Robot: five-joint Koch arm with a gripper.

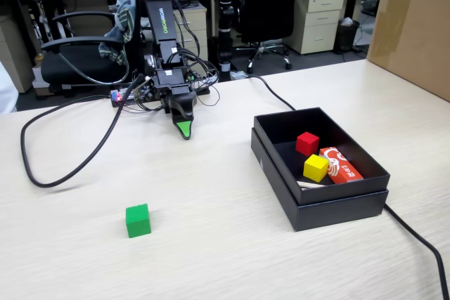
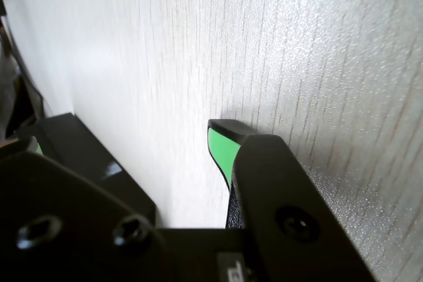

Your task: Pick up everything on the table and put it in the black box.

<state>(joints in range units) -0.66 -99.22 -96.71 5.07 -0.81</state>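
Pale wood-grain laminate table: work surface, bearing all items below. Black rectangular cardboard box, open-topped, seated on its own lid, at the right of the fixed view; already holds a red wooden cube, a yellow wooden cube and a small orange-red printed carton. Black Koch arm, folded low at the table's far side, its green-tipped gripper pointing down close to the surface; only one green tip shows in the wrist view, so whether the claw is released or clenched cannot be told; it grasps nothing. Green wooden cube: sole item left loose, standing square near the front, well apart from gripper and box. Handling advice: swing out over this cube, spread the jaws wider than it, descend squarely astride two parallel faces, then clench.
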